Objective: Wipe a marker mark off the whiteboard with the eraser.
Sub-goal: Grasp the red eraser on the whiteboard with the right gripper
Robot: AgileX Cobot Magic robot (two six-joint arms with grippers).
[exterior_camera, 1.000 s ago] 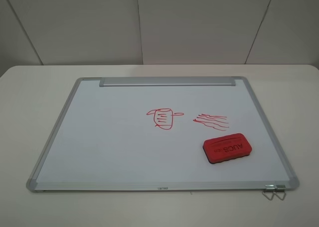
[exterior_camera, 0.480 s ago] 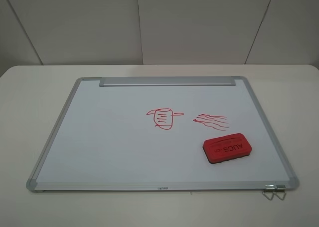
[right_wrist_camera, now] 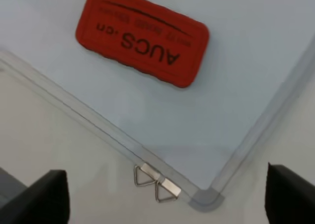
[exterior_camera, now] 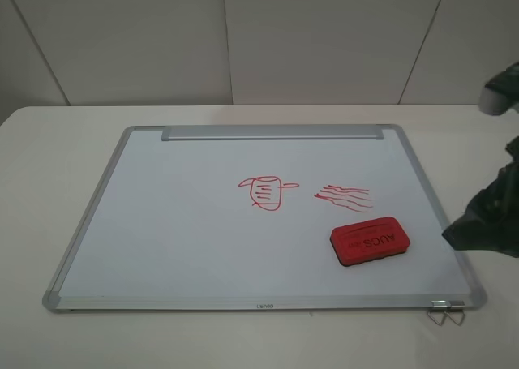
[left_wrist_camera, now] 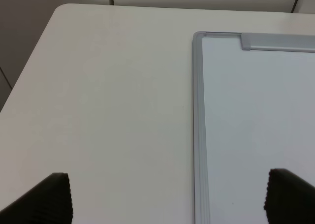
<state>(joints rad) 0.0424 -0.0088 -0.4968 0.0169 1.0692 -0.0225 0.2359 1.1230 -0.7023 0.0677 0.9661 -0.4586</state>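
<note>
A: Where is the eraser (exterior_camera: pixel 370 242), and which hand is closer?

B: The red eraser lies flat on the whiteboard (exterior_camera: pixel 162 223), near the board's front right corner. The right hand (right_wrist_camera: pixel 162 197) is closer. Its arm shows at the right edge of the high view, so the eraser lies to its left, inward over the board. The left hand (left_wrist_camera: pixel 167 199) is short of the board's left side, well apart from the eraser.

A: How does the eraser lie?

B: Its long axis runs roughly along the board's front edge, slightly tilted. A grip would likely go across its short width.

A: Are the hands holding anything?

B: No. Both have their fingers spread apart, with nothing between them.

A: And the marker mark (exterior_camera: pixel 266 192)?

B: It is a small red pot-like doodle near the board's middle, untouched. It is to the left of the eraser and farther back.

A: Counts?

B: One board, one eraser and two red drawings, the doodle and a patch of wavy lines (exterior_camera: pixel 345 196). There are also two metal clips (exterior_camera: pixel 446 311) at the front right corner.
</note>
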